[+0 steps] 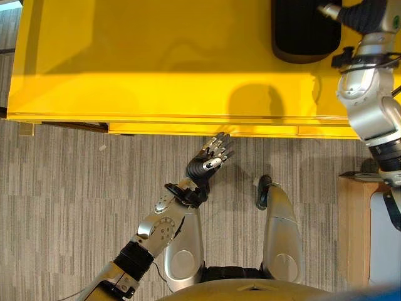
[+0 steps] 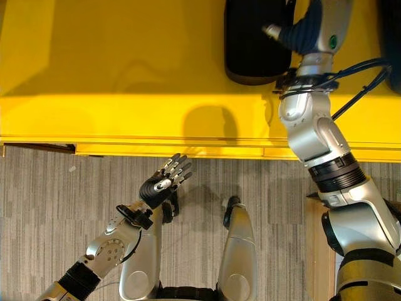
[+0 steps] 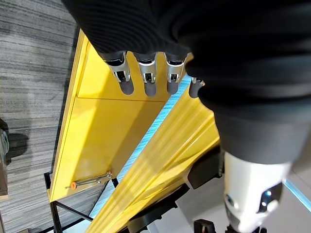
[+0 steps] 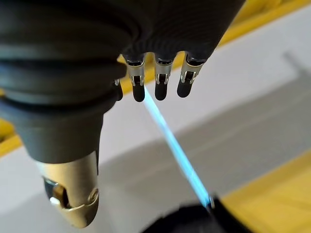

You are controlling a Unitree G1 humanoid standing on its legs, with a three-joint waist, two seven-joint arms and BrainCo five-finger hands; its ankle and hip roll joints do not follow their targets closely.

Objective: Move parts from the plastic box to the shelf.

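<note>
At the lower centre of the frame the left hand point(image 1: 213, 153) is showing silver fingers with dark tips, and a dark ribbed cover is wrapping its back and wrist. The left arm point(image 1: 164, 222) is running toward the lower left in rounded silver-grey shells, with a round joint disc carrying small screws and a black ribbed band near the frame edge. At the upper right the right hand point(image 2: 306, 28) is wearing the same dark cover. Below it the right arm point(image 2: 313, 135) is showing silver-grey shells broken by a black ringed collar.
</note>
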